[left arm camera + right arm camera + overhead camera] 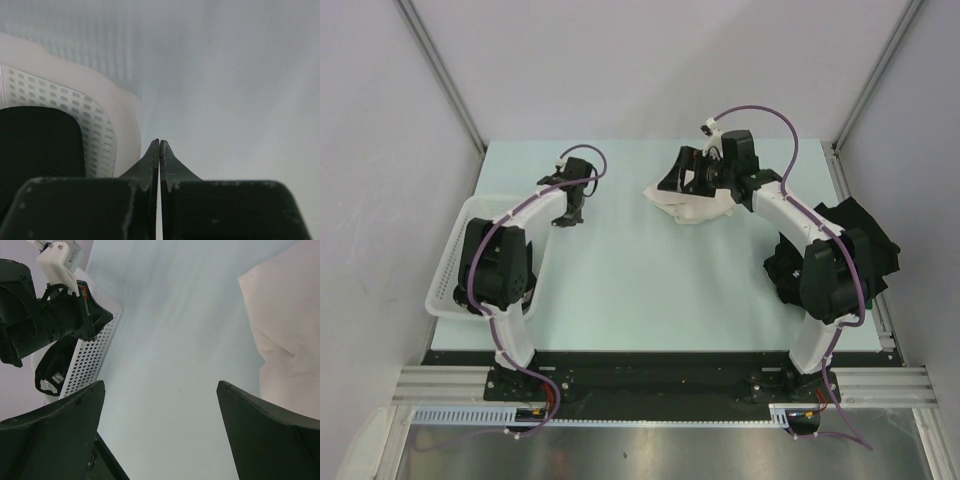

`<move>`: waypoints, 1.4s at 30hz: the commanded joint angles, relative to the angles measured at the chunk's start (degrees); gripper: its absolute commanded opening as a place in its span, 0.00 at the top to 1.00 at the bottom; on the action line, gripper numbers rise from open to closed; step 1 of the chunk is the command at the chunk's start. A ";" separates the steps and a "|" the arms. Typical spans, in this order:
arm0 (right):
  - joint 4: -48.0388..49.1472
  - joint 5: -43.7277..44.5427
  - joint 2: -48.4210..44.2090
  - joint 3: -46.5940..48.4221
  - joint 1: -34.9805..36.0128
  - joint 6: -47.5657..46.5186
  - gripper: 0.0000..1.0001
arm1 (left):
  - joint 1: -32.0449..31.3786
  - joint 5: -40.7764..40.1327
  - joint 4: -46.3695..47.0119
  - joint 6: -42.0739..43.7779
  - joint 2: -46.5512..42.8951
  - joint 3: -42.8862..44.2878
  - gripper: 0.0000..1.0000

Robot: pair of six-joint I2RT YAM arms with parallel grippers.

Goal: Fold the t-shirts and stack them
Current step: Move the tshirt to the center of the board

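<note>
A crumpled cream-white t-shirt (698, 208) lies at the back middle of the pale table (640, 290). My right gripper (672, 182) hovers at its left edge, open, with only bare table between its fingers. In the right wrist view the gripper (161, 382) is open and the cream t-shirt (285, 325) sits to the right of the right finger. A heap of black t-shirts (855, 245) lies at the right table edge beside the right arm. My left gripper (567, 215) is shut and empty, near the basket's far corner; the left wrist view shows its fingertips (159, 143) pressed together.
A white mesh basket (450, 265) stands at the left table edge, partly under the left arm. Its rim (117, 112) shows in the left wrist view with a dark shape inside that I cannot identify. Grey walls enclose the table on three sides.
</note>
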 commanded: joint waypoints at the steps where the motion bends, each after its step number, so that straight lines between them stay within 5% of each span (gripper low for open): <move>1: -0.06 -1.03 -1.97 -0.73 -0.54 -1.04 0.00 | 1.22 -2.50 0.10 -0.25 -1.22 -0.07 1.00; 7: -1.73 -0.95 -2.59 -1.17 -1.24 -2.62 0.00 | 2.89 -2.33 0.19 -1.12 -1.30 -0.59 1.00; 22: -11.49 17.24 -5.75 -1.08 -1.24 -14.14 0.00 | 4.38 -4.18 -0.52 -0.77 -4.29 -3.31 0.97; 32: -14.22 36.31 -7.07 -1.17 -2.20 -15.37 0.00 | 2.72 11.19 7.03 -1.57 -12.90 -9.47 0.74; 42: -14.83 31.75 -1.72 -1.17 -6.95 -15.46 0.00 | -3.61 20.16 8.71 -0.77 -19.23 -10.18 0.68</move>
